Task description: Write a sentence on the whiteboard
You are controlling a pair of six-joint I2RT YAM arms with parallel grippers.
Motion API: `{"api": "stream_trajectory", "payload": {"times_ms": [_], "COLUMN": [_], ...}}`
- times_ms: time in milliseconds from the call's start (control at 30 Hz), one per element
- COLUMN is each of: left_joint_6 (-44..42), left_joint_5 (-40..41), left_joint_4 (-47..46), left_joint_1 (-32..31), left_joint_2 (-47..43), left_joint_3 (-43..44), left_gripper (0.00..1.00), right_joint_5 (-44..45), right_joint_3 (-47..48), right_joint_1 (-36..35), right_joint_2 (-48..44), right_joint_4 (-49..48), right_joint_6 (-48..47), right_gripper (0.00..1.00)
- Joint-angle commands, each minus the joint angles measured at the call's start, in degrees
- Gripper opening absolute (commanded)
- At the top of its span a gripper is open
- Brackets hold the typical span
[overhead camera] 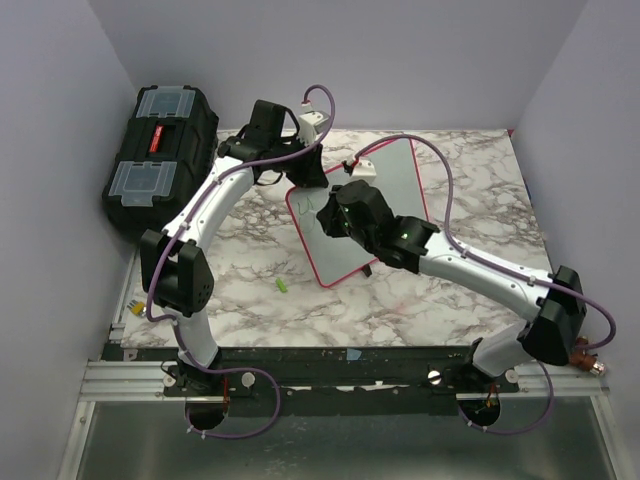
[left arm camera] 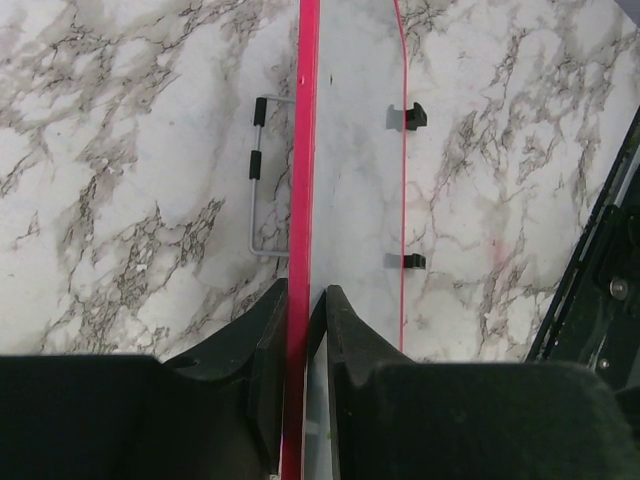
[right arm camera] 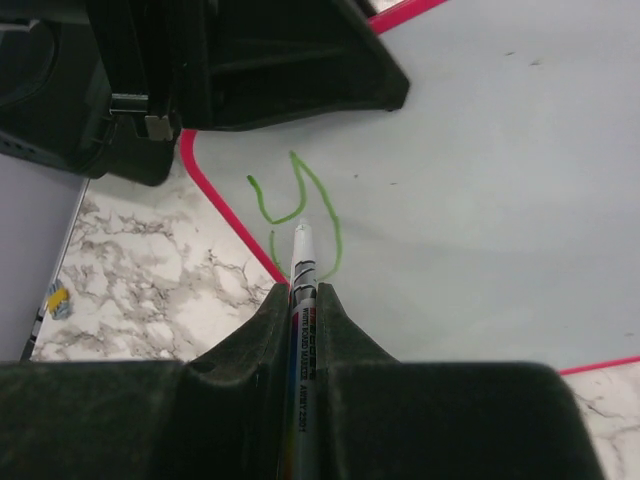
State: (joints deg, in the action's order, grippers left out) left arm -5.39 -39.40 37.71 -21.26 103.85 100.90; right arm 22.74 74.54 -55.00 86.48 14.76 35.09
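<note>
Nearest me, a small green bit [overhead camera: 281,286] lies on the worktop [overhead camera: 420,300]. My right gripper [right arm camera: 302,290] has its jaws clamped on a marker [right arm camera: 303,255], the tip down by the whiteboard's [right arm camera: 480,170] far-left corner, where the sentence [right arm camera: 335,225] is one green letter. Beyond, my left gripper [left arm camera: 305,295] has its jaws clamped on the board's red edge. A toolbox [overhead camera: 160,150] sits far left.
</note>
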Motion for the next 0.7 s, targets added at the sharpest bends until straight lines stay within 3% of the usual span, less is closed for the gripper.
{"api": "stream_trajectory", "payload": {"times_ms": [0,267,667], "left_joint_6": [0.1,1.6,2.5], "left_joint_5": [-1.1,1.9,2.1], "left_joint_4": [1.9,4.5,1.5], "left_joint_1": [0.3,0.3,0.3], "left_joint_2": [-0.2,1.6,-1.2], "left_joint_3": [3.0,3.7,-0.3], "left_gripper": [0.0,0.0,0.0], "right_joint_5": [5.2,7.7,1.6], "right_joint_3": [1.1,-6.6,-12.4], "right_joint_1": [0.3,0.3,0.3], "right_joint_2": [-5.5,-11.4,-11.7], "right_joint_4": [6.8,5.1,-7.4], "right_joint_6": [0.8,0.7,-7.7], "right_gripper": [0.01,0.01,0.01]}}
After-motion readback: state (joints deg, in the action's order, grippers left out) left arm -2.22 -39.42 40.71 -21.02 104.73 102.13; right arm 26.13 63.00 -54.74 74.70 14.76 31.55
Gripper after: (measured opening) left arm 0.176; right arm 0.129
